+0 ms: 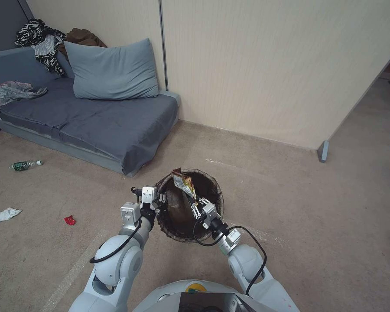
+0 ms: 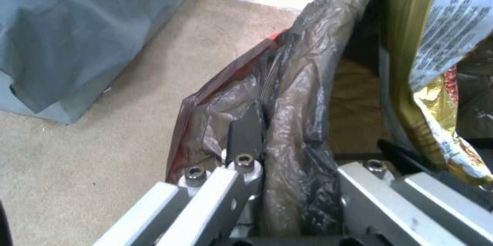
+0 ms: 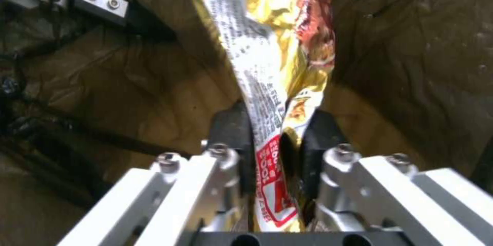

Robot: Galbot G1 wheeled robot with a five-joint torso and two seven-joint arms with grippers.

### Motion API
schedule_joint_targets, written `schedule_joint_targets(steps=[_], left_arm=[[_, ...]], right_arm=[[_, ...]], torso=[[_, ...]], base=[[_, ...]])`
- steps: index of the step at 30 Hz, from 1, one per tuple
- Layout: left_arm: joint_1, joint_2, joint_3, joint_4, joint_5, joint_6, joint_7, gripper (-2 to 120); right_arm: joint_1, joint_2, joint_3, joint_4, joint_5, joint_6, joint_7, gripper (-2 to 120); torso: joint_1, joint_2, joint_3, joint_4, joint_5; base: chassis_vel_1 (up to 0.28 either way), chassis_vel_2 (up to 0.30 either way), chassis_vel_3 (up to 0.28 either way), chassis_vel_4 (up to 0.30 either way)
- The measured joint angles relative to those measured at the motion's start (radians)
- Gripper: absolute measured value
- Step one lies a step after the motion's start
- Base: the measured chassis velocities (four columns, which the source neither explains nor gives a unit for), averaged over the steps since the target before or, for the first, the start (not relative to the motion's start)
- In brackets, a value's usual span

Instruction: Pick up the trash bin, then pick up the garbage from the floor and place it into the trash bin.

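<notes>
1. While the left gripper (image 1: 160, 200) is clamped on the trash bin (image 1: 190, 206) rim and liner, with the bin standing on the floor, the right gripper (image 3: 272, 138) is pinched on a yellow snack wrapper (image 3: 267, 65) over the bin mouth
2. Wrapper – crinkly foil, feather-light, limp, slippery; grip a folded edge
3. Gold and red print, white text panel

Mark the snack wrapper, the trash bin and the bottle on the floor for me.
snack wrapper (image 3: 267, 84): right wrist view, printed middle panel above the right hand.
trash bin (image 1: 216, 188): head view, lined far rim.
bottle (image 1: 22, 165): head view, green-labelled body on the carpet.
</notes>
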Motion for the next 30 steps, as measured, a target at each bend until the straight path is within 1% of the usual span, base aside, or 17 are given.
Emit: schedule_joint_targets(steps=[1, 3, 4, 5, 7, 8, 9, 10, 11, 13, 14, 15, 16, 19, 20, 22, 30], left_arm=[[0.0, 0.0, 0.0, 0.0, 0.0, 0.0, 0.0, 2], [-0.001, 0.0, 0.0, 0.0, 0.0, 0.0, 0.0, 2], [-0.001, 0.0, 0.0, 0.0, 0.0, 0.0, 0.0, 2], [-0.001, -0.001, 0.0, 0.0, -0.001, 0.0, 0.0, 0], [-0.002, -0.001, -0.001, 0.001, -0.001, 0.0, 0.0, 2], [-0.002, -0.001, -0.001, 0.001, -0.001, 0.0, 0.0, 2], [-0.003, -0.001, -0.001, 0.001, -0.002, 0.0, 0.0, 0], [-0.003, -0.001, -0.001, 0.001, -0.002, 0.0, 0.0, 2], [-0.005, -0.001, -0.001, 0.001, -0.003, 0.0, 0.0, 2], [-0.005, -0.002, -0.001, 0.002, -0.003, 0.001, 0.0, 0], [-0.006, -0.002, -0.002, 0.003, -0.003, 0.002, 0.0, 0], [-0.006, -0.003, -0.002, 0.004, -0.003, 0.003, 0.0, 0], [-0.006, -0.003, -0.002, 0.004, -0.003, 0.003, 0.0, 0], [-0.009, -0.005, -0.002, 0.006, -0.003, 0.005, 0.0, 0], [-0.009, -0.005, -0.002, 0.006, -0.003, 0.005, 0.0, 0], [-0.011, -0.005, -0.004, 0.009, -0.004, 0.007, -0.001, 0], [-0.015, -0.007, -0.008, 0.019, -0.016, 0.012, -0.012, 0]], right_arm=[[0.0, 0.0, 0.0, 0.0, 0.0, 0.0, 0.0, 24], [-0.001, 0.0, 0.0, 0.003, -0.002, 0.0, 0.0, 34], [-0.001, 0.0, 0.0, 0.003, -0.002, 0.0, 0.0, 34], [0.0, 0.0, 0.0, 0.003, -0.003, 0.0, 0.0, 39], [0.0, -0.001, 0.0, 0.006, -0.003, 0.0, 0.0, 50], [0.0, -0.001, 0.0, 0.006, -0.003, 0.0, 0.0, 50], [0.0, -0.001, 0.001, 0.008, -0.004, 0.0, 0.0, 53], [0.0, -0.002, 0.001, 0.009, -0.004, 0.0, 0.0, 56], [0.0, -0.002, 0.002, 0.011, -0.004, 0.0, -0.001, 64], [0.0, -0.003, 0.002, 0.012, -0.004, 0.0, -0.001, 65], [-0.002, -0.004, 0.003, 0.017, -0.005, 0.0, -0.001, 70], [-0.005, -0.006, 0.004, 0.024, -0.005, -0.001, -0.002, 78], [-0.005, -0.006, 0.004, 0.024, -0.005, -0.001, -0.002, 78], [-0.011, -0.009, 0.006, 0.035, -0.006, -0.001, -0.005, 91], [-0.011, -0.009, 0.006, 0.035, -0.006, -0.001, -0.005, 91], [-0.015, -0.012, 0.008, 0.043, -0.008, -0.001, -0.006, 99], [-0.043, -0.022, 0.02, 0.081, -0.013, 0.008, -0.025, 100]], torso=[[0.0, 0.0, 0.0, 0.0, 0.0], [0.0, 0.0, 0.0, 0.0, 0.0], [0.0, 0.0, 0.0, 0.0, 0.0], [0.0, 0.0, 0.0, 0.0, 0.0], [0.0, 0.0, 0.0, 0.0, 0.0], [0.0, 0.0, 0.0, 0.0, 0.0], [0.0, 0.0, 0.0, 0.0, 0.0], [0.0, 0.0, 0.0, 0.0, 0.0], [0.0, 0.0, 0.0, 0.0, 0.0], [0.0, 0.0, 0.0, 0.0, 0.0], [0.0, 0.0, 0.0, 0.0, 0.0], [0.0, 0.0, 0.0, 0.0, 0.0], [0.0, 0.0, 0.0, 0.0, 0.0], [0.0, 0.0, 0.0, 0.0, 0.0], [0.0, 0.0, 0.0, 0.0, 0.0], [0.0, 0.0, 0.0, 0.0, 0.0001], [0.0, 0.0, 0.0, 0.0, 0.0001]], base=[[0.0, 0.0, 0.0, 0.0], [0.0, 0.0, 0.0, 0.0], [0.0, 0.0, 0.0, 0.0], [0.0, 0.0, 0.0, 0.0], [0.0, 0.0, 0.0, 0.0], [0.0, 0.0, 0.0, 0.0], [0.0, 0.0, 0.0, 0.0], [0.0, 0.0, 0.0, 0.0], [0.0, 0.0, 0.0, 0.0], [0.0, 0.0, 0.0, 0.0], [0.0, 0.0, 0.0, 0.0], [0.0, 0.0, 0.0, 0.0], [0.0, 0.0, 0.0, 0.0], [0.0, 0.0, 0.0, 0.0], [0.0, 0.0, 0.0, 0.0], [0.0, 0.0, 0.0, 0.0], [0.0, 0.0, 0.0, 0.0]])
